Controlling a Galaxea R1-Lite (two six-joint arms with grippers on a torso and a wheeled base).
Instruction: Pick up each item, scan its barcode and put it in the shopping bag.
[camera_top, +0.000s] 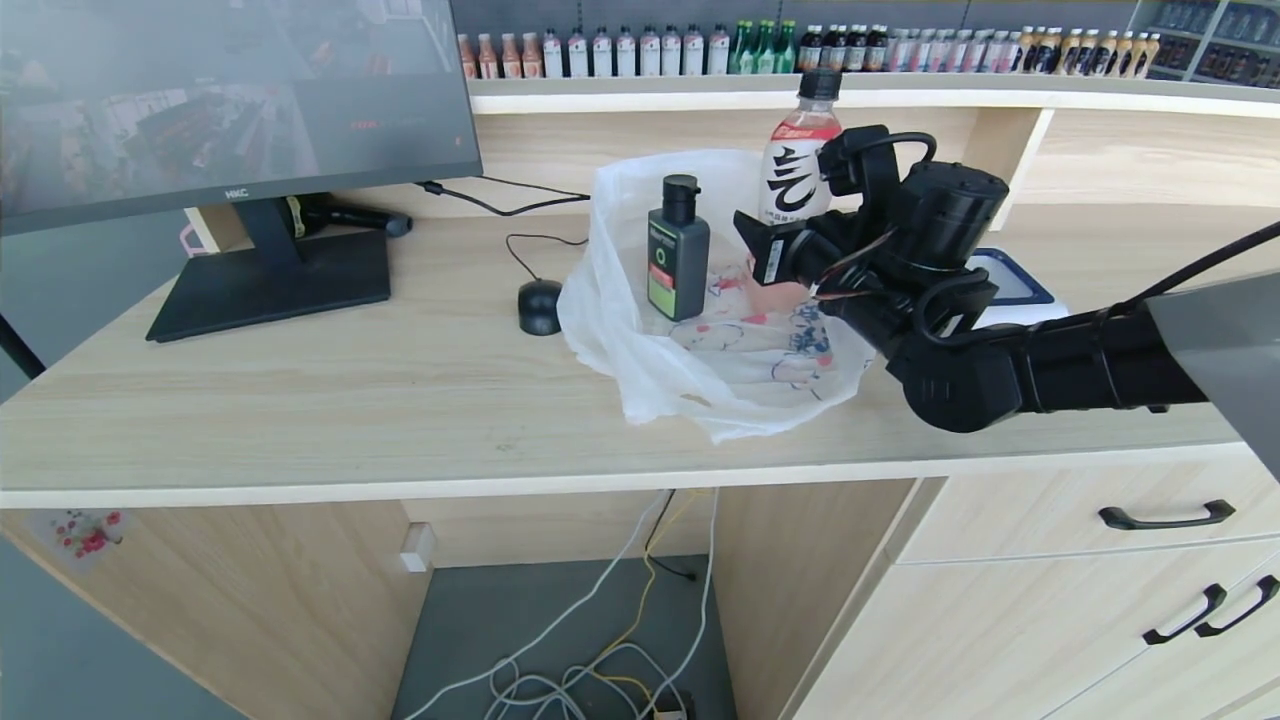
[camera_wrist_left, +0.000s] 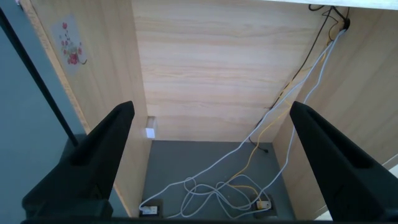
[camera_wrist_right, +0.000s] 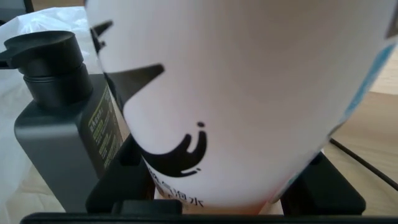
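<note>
The right gripper (camera_top: 790, 258) is clamped on the lower part of a drink bottle (camera_top: 800, 150), one black finger pressed to each side. The bottle stands upright, with a white label, black brush lettering and a black cap. From the head view, its pinkish base sits within the open mouth of the white plastic shopping bag (camera_top: 640, 350). Whether the base touches the bag's floor I cannot tell, as the gripper covers it. The right wrist view brings in what the head view cannot. There the drink bottle (camera_wrist_right: 249, 81) looms close between the fingers of the right gripper (camera_wrist_right: 224, 202), and the pump bottle (camera_wrist_right: 59, 118) shows its printed side just beside it.

In the head view the dark grey pump bottle (camera_top: 678, 255) stands upright inside the bag, near the drink bottle but apart from it. The bag lies crumpled on the pale wooden counter (camera_top: 300, 400). A black mouse (camera_top: 540, 305) sits just beside the bag, and a monitor (camera_top: 230, 90) stands farther along the counter.

The left gripper (camera_wrist_left: 208, 168) hangs below the counter's edge with its two black fingers (camera_wrist_left: 93, 162) spread wide and nothing between them. Beyond it, the left wrist view takes in the recess under the counter. Loose white and yellow cables (camera_wrist_left: 217, 186) lie on the grey floor there, and a flower sticker (camera_wrist_left: 70, 46) is on the side panel.
</note>
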